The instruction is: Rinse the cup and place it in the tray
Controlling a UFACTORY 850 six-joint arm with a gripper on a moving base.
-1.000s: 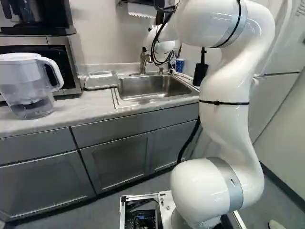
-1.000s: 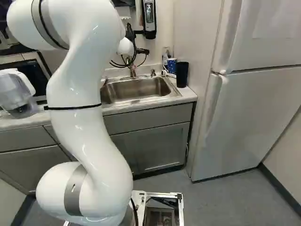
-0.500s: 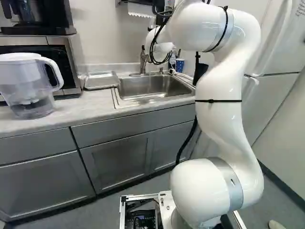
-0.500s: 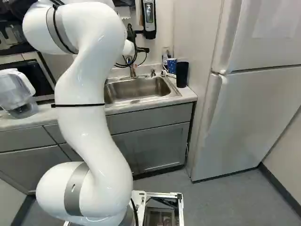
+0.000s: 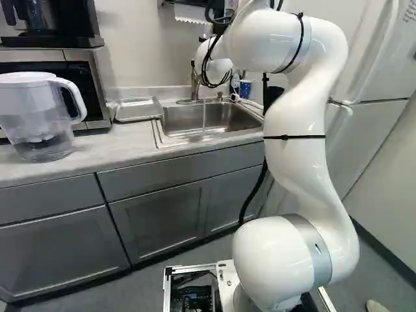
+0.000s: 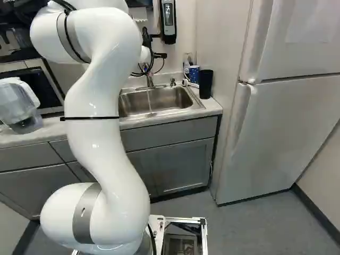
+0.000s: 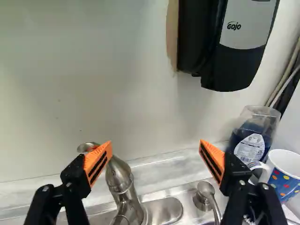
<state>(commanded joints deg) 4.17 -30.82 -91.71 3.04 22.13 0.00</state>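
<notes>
The gripper's 2 fingers stand wide apart before the running faucet. A blue cup and black cup stand near the back right corner of the counter.

Lowest joint: white, rounded, grey-banded
Link above lowest joint: glossy white, curved, thin black strap
Joint well above lowest joint: white, grey band, black strap
Cables above lowest joint: black, looped
Fingers: black, screwed; orange wedge pads, dark slots
</notes>
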